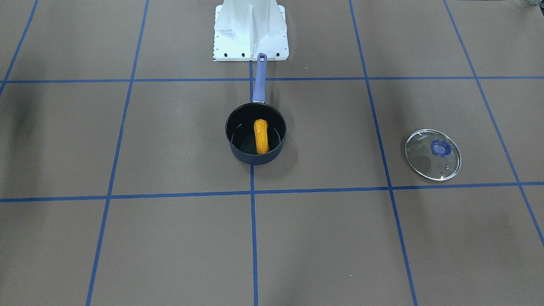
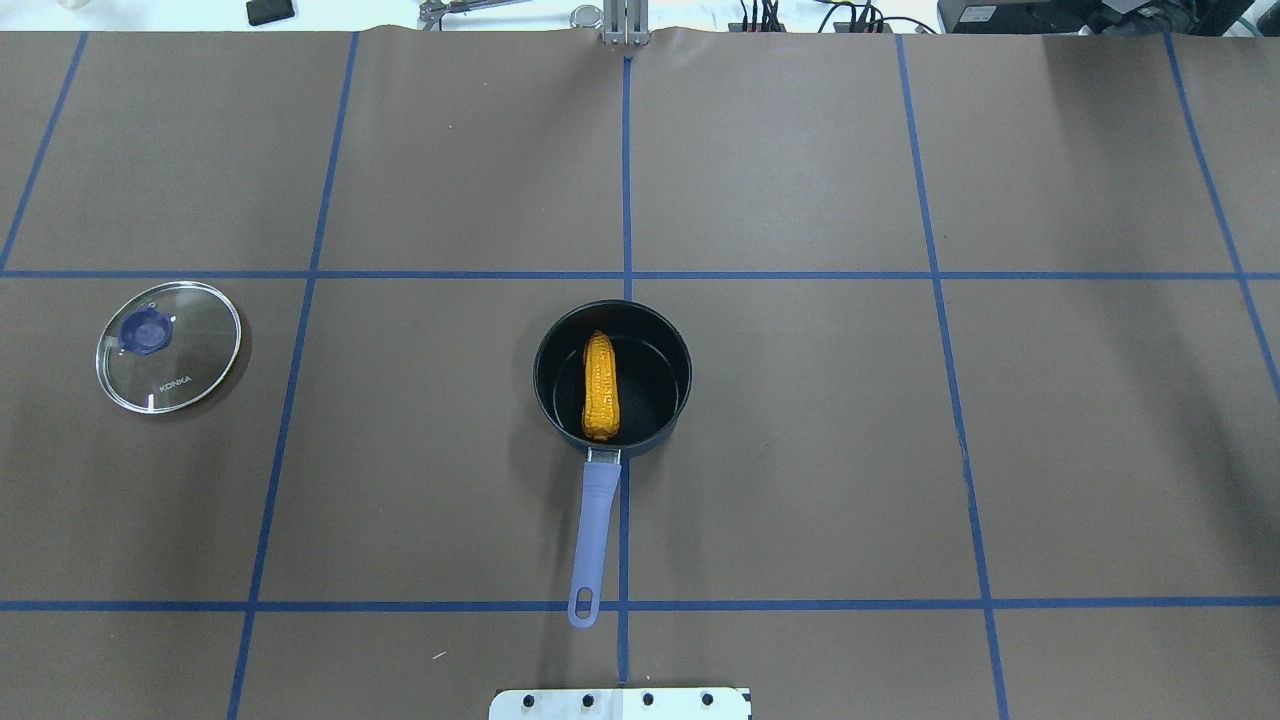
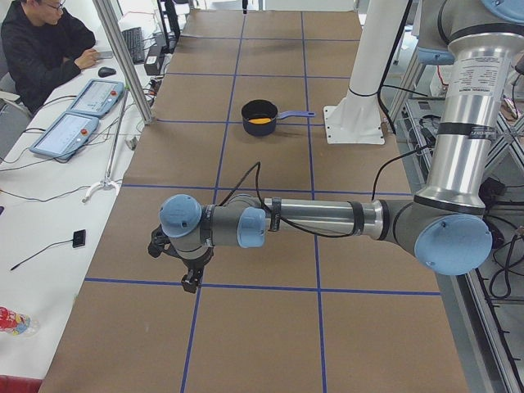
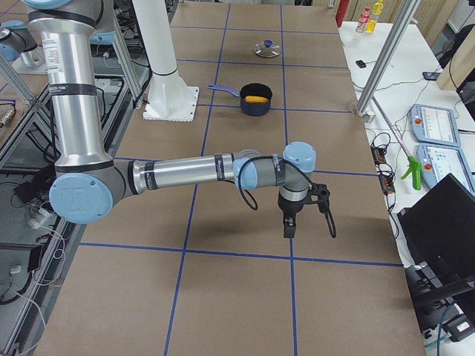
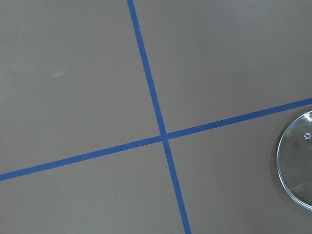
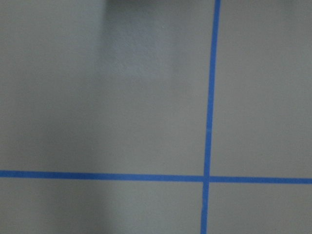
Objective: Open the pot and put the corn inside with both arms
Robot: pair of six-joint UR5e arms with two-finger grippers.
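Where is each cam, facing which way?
Front-facing: across the table, facing the base; no arms.
Overhead: behind robot, looking forward; base edge only.
Exterior left: left table end; left arm near.
Exterior right: right end; right arm near.
Left wrist: straight down; lid rim only.
Right wrist: straight down; tape only.
Shared: front and overhead show corn in pot.

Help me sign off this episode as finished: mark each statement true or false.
1. The orange-yellow toy corn cob lies inside the dark navy saucepan. True.
2. The round glass lid covers the saucepan. False: it lies flat on the brown table, on the robot's left.
3. The saucepan's long purple handle points toward the robot's base. True.
4. A grey robot arm touches the corn. False: the left arm and right arm are well away from the saucepan.
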